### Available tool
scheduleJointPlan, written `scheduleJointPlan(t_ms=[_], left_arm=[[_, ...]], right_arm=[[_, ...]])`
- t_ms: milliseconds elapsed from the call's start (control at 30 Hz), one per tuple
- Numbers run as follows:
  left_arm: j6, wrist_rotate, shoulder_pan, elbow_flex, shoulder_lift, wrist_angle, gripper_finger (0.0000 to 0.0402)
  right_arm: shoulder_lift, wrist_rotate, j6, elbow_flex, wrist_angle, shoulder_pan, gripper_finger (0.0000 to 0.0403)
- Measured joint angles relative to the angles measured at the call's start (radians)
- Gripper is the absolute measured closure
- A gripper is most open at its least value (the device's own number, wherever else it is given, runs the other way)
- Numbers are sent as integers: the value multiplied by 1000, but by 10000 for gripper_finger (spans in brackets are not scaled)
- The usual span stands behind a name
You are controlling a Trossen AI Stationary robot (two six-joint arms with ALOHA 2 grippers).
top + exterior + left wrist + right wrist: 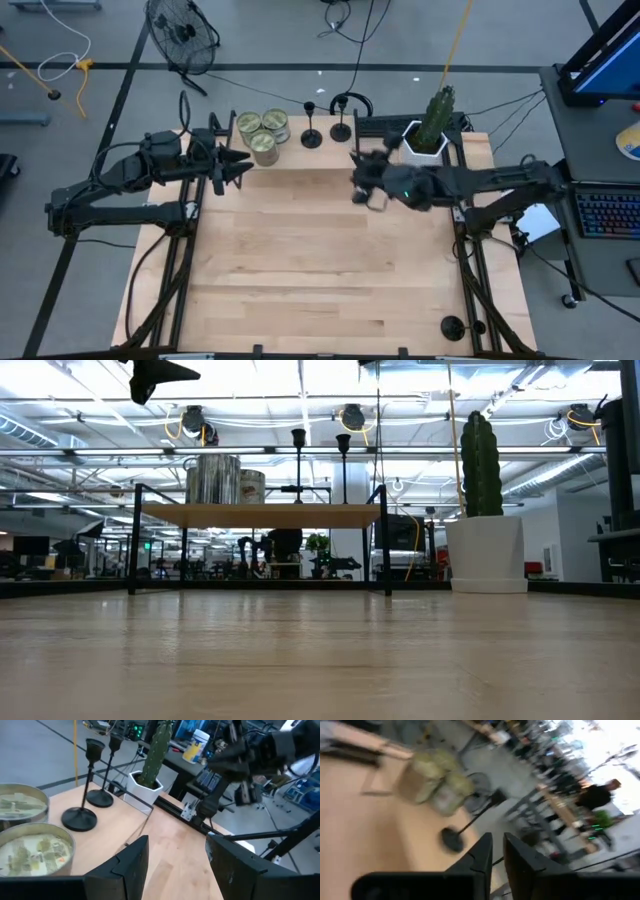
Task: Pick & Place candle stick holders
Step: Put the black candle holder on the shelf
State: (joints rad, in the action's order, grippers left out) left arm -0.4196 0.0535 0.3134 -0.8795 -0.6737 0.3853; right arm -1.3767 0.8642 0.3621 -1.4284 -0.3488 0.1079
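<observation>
Two black candle stick holders stand on their round bases on a raised shelf at the table's far edge. They also show in the left wrist view and the low view. A third stands near the table's near right corner. My left gripper is open and empty, hovering left of the shelf's cans. My right gripper hovers in front of the shelf, right of the two holders. Its fingers are nearly together and hold nothing.
Three round tins stand on the shelf left of the holders. A cactus in a white pot stands at the far right. The wooden table top lies bare in front of both arms.
</observation>
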Motion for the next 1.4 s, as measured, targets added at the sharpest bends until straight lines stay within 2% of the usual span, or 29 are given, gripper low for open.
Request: scheduleJointPlan(t_ms=[167, 333, 633, 867, 1067, 1267, 1400], left_arm=[[28, 62, 0, 0, 0, 28, 197], [70, 105, 0, 0, 0, 93, 197], [33, 104, 0, 0, 0, 185, 197], [56, 103, 0, 0, 0, 198, 197], [59, 104, 0, 0, 0, 210, 197], [58, 104, 0, 0, 0, 289, 197], [59, 105, 0, 0, 0, 322, 197]], right_arm=[[52, -1, -240, 0, -312, 136, 397], [93, -41, -514, 0, -544, 273, 399], [107, -490, -934, 0, -790, 415, 402], [107, -854, -1227, 0, -957, 432, 402], [116, -1110, -1423, 0, -1056, 445, 402], [143, -1305, -1676, 0, -1019, 512, 402], [162, -1314, -1905, 0, -935, 614, 403]])
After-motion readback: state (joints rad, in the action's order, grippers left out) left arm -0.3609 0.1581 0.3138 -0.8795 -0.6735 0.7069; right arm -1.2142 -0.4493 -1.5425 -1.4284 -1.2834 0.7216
